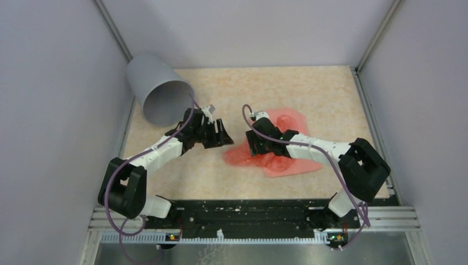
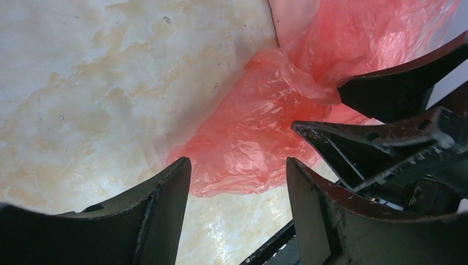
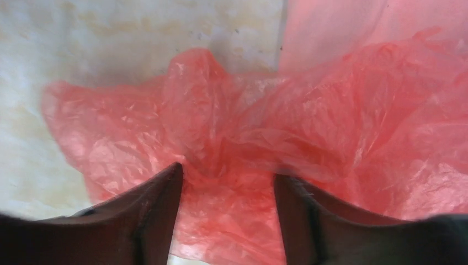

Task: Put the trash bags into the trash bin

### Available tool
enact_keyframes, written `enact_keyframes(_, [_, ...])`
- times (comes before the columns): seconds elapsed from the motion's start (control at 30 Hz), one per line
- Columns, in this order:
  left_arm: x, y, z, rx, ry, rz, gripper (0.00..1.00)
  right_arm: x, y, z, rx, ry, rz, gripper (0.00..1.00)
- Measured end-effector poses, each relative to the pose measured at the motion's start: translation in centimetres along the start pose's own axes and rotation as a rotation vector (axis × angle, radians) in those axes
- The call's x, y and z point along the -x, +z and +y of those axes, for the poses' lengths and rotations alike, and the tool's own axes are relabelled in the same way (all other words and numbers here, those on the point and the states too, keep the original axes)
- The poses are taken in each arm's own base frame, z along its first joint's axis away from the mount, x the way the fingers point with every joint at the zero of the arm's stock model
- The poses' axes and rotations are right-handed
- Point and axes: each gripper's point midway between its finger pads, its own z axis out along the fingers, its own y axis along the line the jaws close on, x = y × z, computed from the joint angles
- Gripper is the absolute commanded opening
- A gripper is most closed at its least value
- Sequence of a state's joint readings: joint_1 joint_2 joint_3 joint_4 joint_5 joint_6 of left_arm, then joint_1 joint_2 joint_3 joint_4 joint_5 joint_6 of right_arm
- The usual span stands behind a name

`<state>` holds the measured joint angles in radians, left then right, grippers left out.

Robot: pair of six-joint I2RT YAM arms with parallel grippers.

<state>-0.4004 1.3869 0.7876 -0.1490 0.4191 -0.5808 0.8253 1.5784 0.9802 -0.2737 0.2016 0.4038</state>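
Beneath the gaping right pincer [image 3: 227,174] trash bags [image 3: 342,110] lie part-hidden; left pincer [image 2: 238,165] gapes.

The marbled beige bench [image 1: 314,94] carries the grey trash bin [image 1: 154,83], tipped on its side at the far left corner, and crumpled red trash bags [image 1: 237,155] lying right of centre.

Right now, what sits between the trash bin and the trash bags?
The left pincer, jaws open, sits over bare table, between the tipped-over trash bin and the trash bags. The top view shows it.
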Motion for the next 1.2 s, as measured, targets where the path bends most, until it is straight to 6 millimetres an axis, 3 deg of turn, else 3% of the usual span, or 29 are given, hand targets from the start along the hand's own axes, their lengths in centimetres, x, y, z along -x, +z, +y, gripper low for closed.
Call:
enact_keyframes(0.07, [-0.1,0.1,0.0,-0.002,-0.001,0.007,0.7,-1.1,0.4,-0.6,-0.015,0.0,0.02,0.15])
enact_keyframes(0.13, [-0.1,0.1,-0.1,-0.008,0.003,0.008,0.7,-1.7,0.7,-1.0,-0.023,0.01,0.023,0.02])
enact_keyframes(0.17, [-0.1,0.1,-0.1,-0.011,0.006,0.006,0.7,-1.9,0.7,-1.2,-0.026,0.007,0.024,0.0])
enact_keyframes(0.33, [-0.1,0.1,-0.5,-0.037,0.011,0.015,0.71,-2.3,-0.9,-1.9,-0.008,0.02,-0.029,0.0])
enact_keyframes(0.6, [-0.5,-0.1,-1.9,-0.112,0.02,0.041,0.72,0.6,-6.9,-1.0,0.172,0.013,-0.281,0.0])
enact_keyframes(0.93, [0.4,-3.3,-8.3,-0.436,0.184,0.012,0.77,0.6,-11.9,1.2,0.395,-0.08,-0.422,0.0])
enact_keyframes(1.1, [-1.2,-4.0,-10.5,-0.553,0.301,0.049,0.8,1.7,-15.0,2.2,0.482,-0.121,-0.508,0.0])
enact_keyframes(1.2, [-1.6,-4.5,-11.8,-0.618,0.35,0.054,0.82,1.5,-15.4,2.7,0.514,-0.134,-0.506,0.0])
